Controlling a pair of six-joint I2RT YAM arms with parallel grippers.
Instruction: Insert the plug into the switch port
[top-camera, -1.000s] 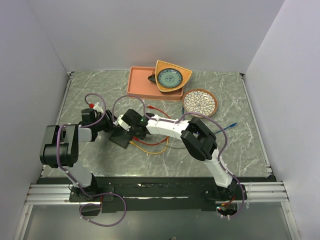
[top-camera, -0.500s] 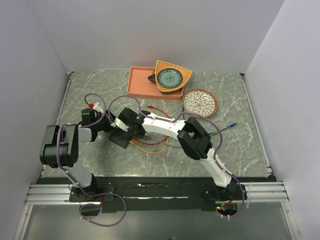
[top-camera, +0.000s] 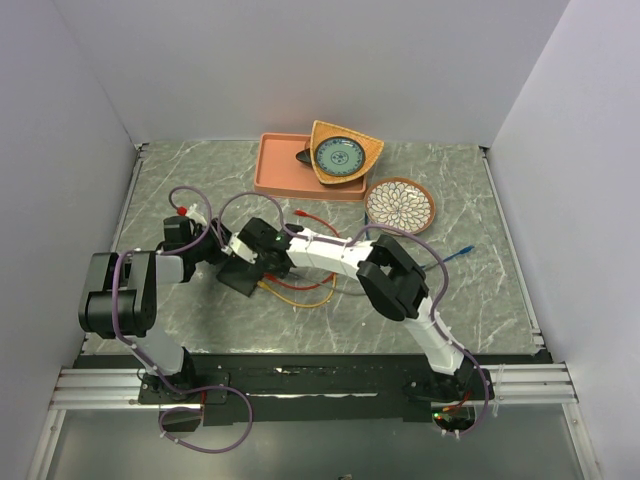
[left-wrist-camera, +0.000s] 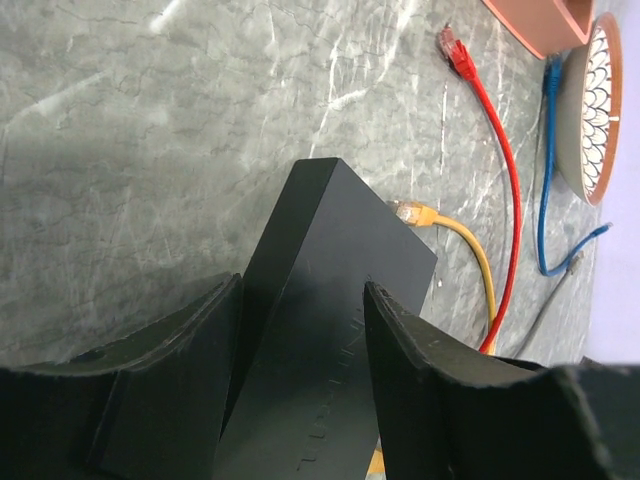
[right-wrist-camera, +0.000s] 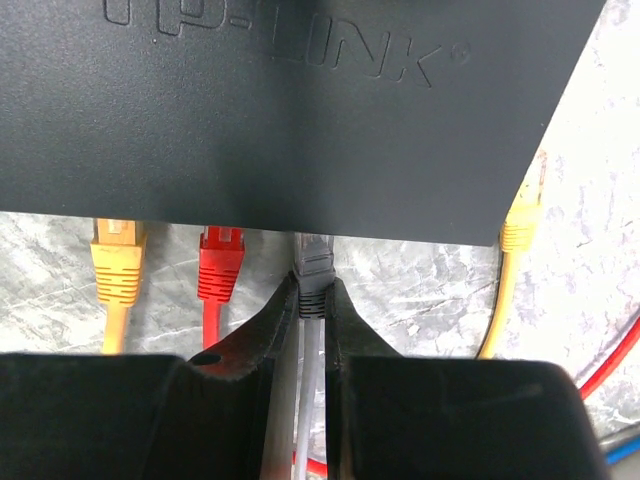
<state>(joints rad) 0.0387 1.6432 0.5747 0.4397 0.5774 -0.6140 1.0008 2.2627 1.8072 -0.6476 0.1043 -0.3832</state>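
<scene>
Grey marble table (top-camera: 470, 290), white walls round it. Right gripper (right-wrist-camera: 312, 300) is pinched tight on the grey plug (right-wrist-camera: 312, 262), a finger each side of its boot. The plug's nose is right at the switch (right-wrist-camera: 300, 110) edge. Can't tell how deep it sits.

@op what's the switch look like?

@portfan flat matte-black box with raised lettering on top ending in "LINK". Ports run along the long edge facing the right wrist. A yellow plug (right-wrist-camera: 118, 262) and a red plug (right-wrist-camera: 220, 262) sit just left of the grey one, and a second yellow plug (right-wrist-camera: 520, 225) is well off to its right.

@op and the other arm?

@portfan left gripper (left-wrist-camera: 302, 295) is opening, with only part of the switch between its fingers. The switch lies left of centre on the table, between the two grippers, nearer the arm bases than the pink tray (top-camera: 285, 170) and well apart from it. A loose red cable (left-wrist-camera: 513, 190) and a blue cable (left-wrist-camera: 545, 170) lie beyond it, toward the patterned plate (left-wrist-camera: 600, 110).
</scene>
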